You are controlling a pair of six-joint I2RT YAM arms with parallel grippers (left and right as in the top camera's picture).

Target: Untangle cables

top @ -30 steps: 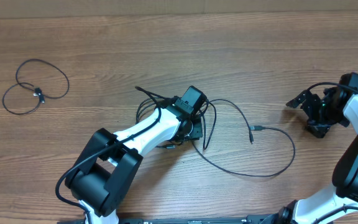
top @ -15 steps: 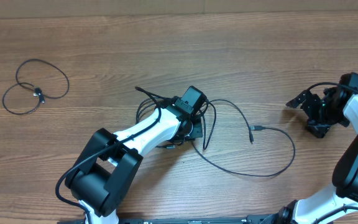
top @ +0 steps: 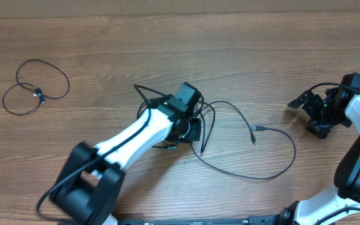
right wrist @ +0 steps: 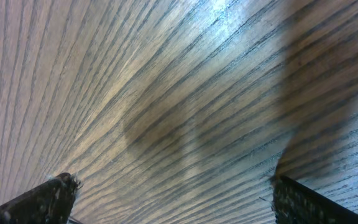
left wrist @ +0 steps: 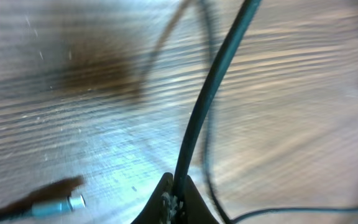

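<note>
**Overhead**
- Left tool [top: 191,130]: raised above the cable tangle [top: 149,94] on the table [top: 180,44]. Its jaws are hidden beneath the wrist in this view.
- Long cable [top: 277,130]: leaves the tangle just right of the left tool and sweeps a wide loop toward the right tool. Its long axis runs left to right, and its plug end [top: 259,129] points back toward the left tool.
- Looped cable [top: 42,78]: well to the left of the left tool and apart from the tangle. It forms two loops side by side, lying flat.
- Right tool [top: 306,117]: fingers spread wide with nothing between them, well right of all the cables.

**Left wrist**
- Left tool [left wrist: 173,205]: fingertips pressed together on the pinched cable [left wrist: 210,99]. That cable rises from the tips and leans away to the upper right, taut and nearly straight.
- Silver plug [left wrist: 73,201]: lies on the table left of the fingertips, pointing right.
- Thin strand [left wrist: 207,155]: just right of the pinched cable, blurred.

**Right wrist**
- Right tool [right wrist: 171,183]: fingers at the frame's two lower corners, fully apart, over bare wood grain.
</note>
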